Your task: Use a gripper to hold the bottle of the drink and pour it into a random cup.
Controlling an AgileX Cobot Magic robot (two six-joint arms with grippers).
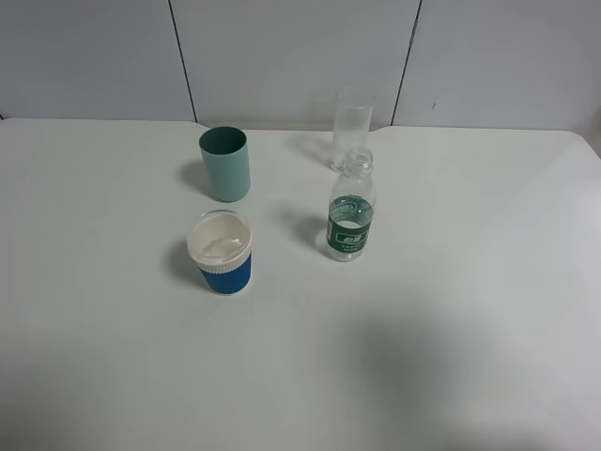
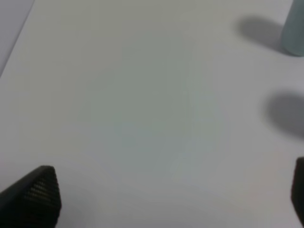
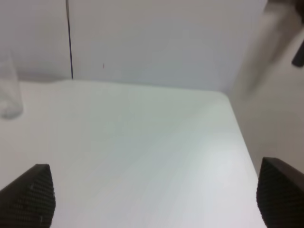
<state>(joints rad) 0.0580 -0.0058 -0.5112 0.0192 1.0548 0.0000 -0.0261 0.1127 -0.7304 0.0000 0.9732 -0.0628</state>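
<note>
With its jaws spread wide and empty, the right gripper (image 3: pixel 154 199) should go to the bottle of the drink (image 1: pixel 351 217), standing right of the blue cup (image 1: pixel 222 252), and close on the labelled body, keeping it upright.
</note>
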